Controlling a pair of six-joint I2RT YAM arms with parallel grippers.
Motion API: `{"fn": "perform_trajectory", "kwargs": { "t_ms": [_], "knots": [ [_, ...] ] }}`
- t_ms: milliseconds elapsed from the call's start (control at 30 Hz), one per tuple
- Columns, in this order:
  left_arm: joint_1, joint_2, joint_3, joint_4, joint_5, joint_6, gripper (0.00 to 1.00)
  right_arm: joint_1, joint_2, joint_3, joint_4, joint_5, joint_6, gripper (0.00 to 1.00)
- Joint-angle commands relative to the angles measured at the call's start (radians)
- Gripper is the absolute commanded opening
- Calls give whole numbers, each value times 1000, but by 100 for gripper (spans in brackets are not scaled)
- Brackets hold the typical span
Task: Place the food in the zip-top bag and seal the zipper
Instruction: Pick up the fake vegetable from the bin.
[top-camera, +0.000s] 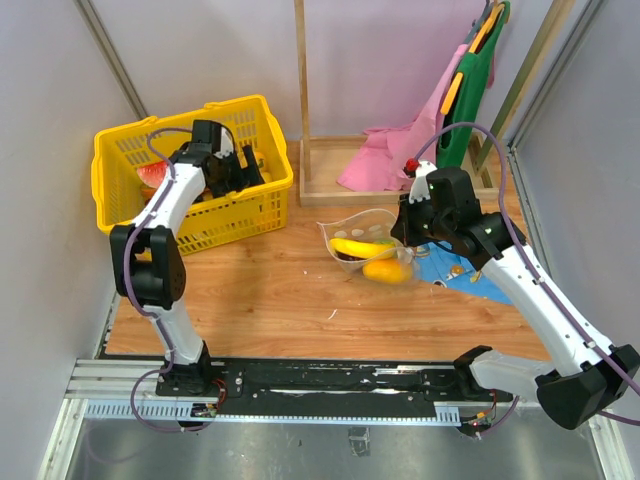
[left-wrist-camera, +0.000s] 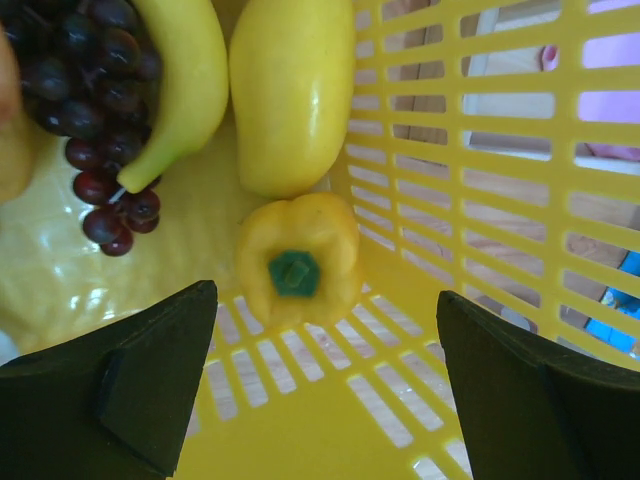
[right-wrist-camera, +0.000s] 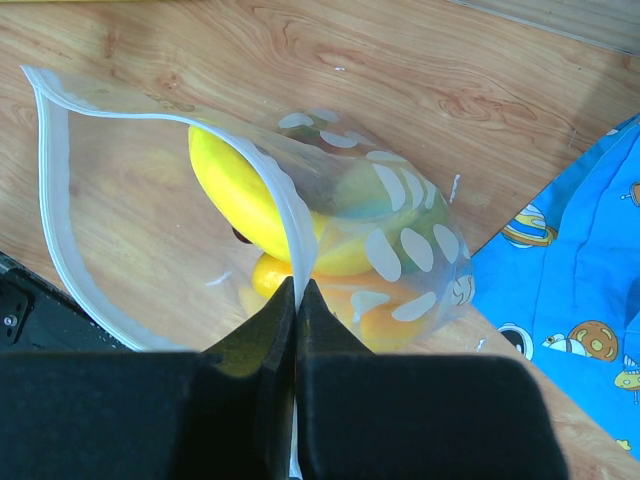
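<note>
The clear dotted zip-top bag (top-camera: 365, 245) lies open on the wood with a banana (right-wrist-camera: 240, 195) and an orange piece (top-camera: 387, 270) inside. My right gripper (right-wrist-camera: 297, 290) is shut on the bag's white zipper strip (right-wrist-camera: 290, 225) and holds the mouth open. My left gripper (left-wrist-camera: 325, 375) is open inside the yellow basket (top-camera: 130, 150), just above a yellow pepper (left-wrist-camera: 297, 260) with a green stem. A yellow mango-like fruit (left-wrist-camera: 290, 95), another banana (left-wrist-camera: 185, 85) and dark purple grapes (left-wrist-camera: 100, 110) lie beyond it.
A blue patterned cloth (top-camera: 470, 275) lies right of the bag and also shows in the right wrist view (right-wrist-camera: 570, 290). A wooden frame (top-camera: 320, 185) with pink cloth (top-camera: 385, 160) stands at the back. Grey walls close both sides.
</note>
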Motion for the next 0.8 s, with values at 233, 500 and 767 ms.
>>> {"fn": "perform_trajectory", "kwargs": {
  "t_ms": [233, 500, 767],
  "knots": [
    [8, 93, -99, 101, 118, -30, 95, -14, -7, 1, 5, 23, -22, 1],
    [8, 160, -129, 132, 112, -37, 90, -14, -5, -1, 5, 20, -19, 1],
    [8, 144, -130, 140, 89, -35, 66, -14, -9, -4, 6, 20, -15, 1]
  ]
}}
